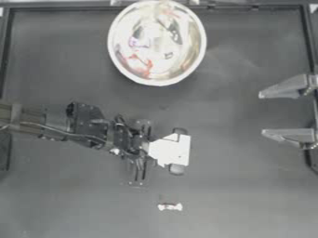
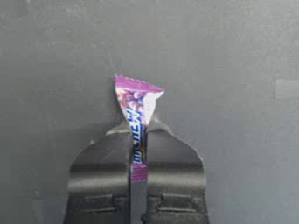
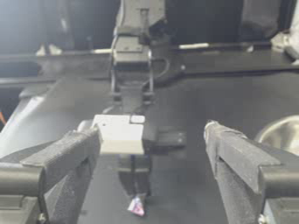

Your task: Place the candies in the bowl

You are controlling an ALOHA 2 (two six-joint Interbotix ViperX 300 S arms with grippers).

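Observation:
The bowl [image 1: 156, 42] stands at the table's far middle, and red and purple wrapper colours show on its shiny inside. My left gripper [image 1: 171, 151] hangs over the table's centre, pointing down. In its wrist view the left gripper [image 2: 138, 131] is shut on a purple-white candy [image 2: 138, 103], whose twisted end sticks out past the jaws. The right wrist view shows that same candy [image 3: 137, 205] hanging just above the table. Another candy [image 1: 169, 207], white with some red, lies on the table near the front. My right gripper [image 1: 262, 115] waits open at the right edge, holding nothing.
The table's raised border [image 1: 155, 6] runs close behind the bowl. In the right wrist view the left arm [image 3: 131, 57] stands opposite and the bowl's rim [image 3: 283, 131] shows to one side.

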